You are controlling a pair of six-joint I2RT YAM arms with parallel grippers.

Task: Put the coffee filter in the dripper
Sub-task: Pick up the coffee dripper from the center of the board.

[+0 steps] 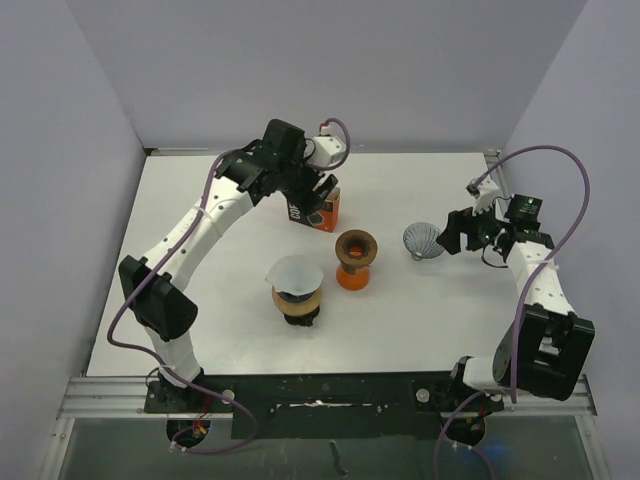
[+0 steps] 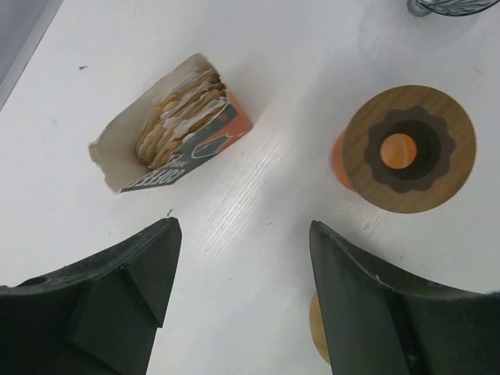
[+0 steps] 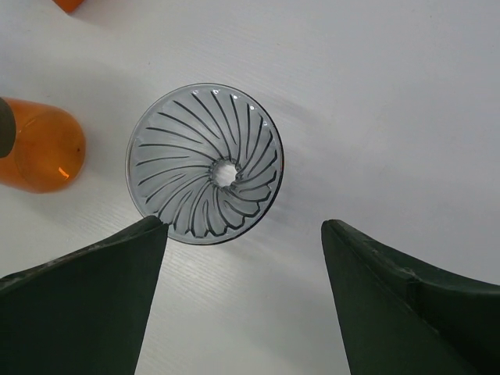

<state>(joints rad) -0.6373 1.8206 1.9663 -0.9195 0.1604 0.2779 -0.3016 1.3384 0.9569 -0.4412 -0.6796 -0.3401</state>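
I took the orange vessel with a round wooden collar (image 1: 355, 258) as my reference. The open orange cardboard box (image 2: 183, 133) lay on its side just beyond that vessel, toward my left. A stack of pale paper filters (image 2: 176, 117) showed edge-on in its mouth. The smoky grey ribbed glass dripper (image 3: 205, 164) stood mouth-up to the right of the vessel, apart from it. One opened white paper filter (image 1: 296, 272) sat on a brown wooden-ringed holder (image 1: 296, 305) just to the vessel's near left.

The left end effector (image 2: 242, 230) hung over the white tabletop (image 1: 420, 330) between box and vessel. Its fingers were spread and gripped nothing. The right end effector (image 3: 244, 226) was also wide open and empty, with the dripper just ahead of its fingertips.

I judged the step to be fetching a single filter from the box. To do it well I would have turned the left wrist to line the fingers with the box mouth. I would have pinched only the outermost sheet at its rim and drawn it out slowly, because the light box looked likely to slide or drag along. The right fingers could have steadied the dripper by its rim, lightly, since glass on a smooth top would skate. The filter should have gone in point first, centred over the hole.
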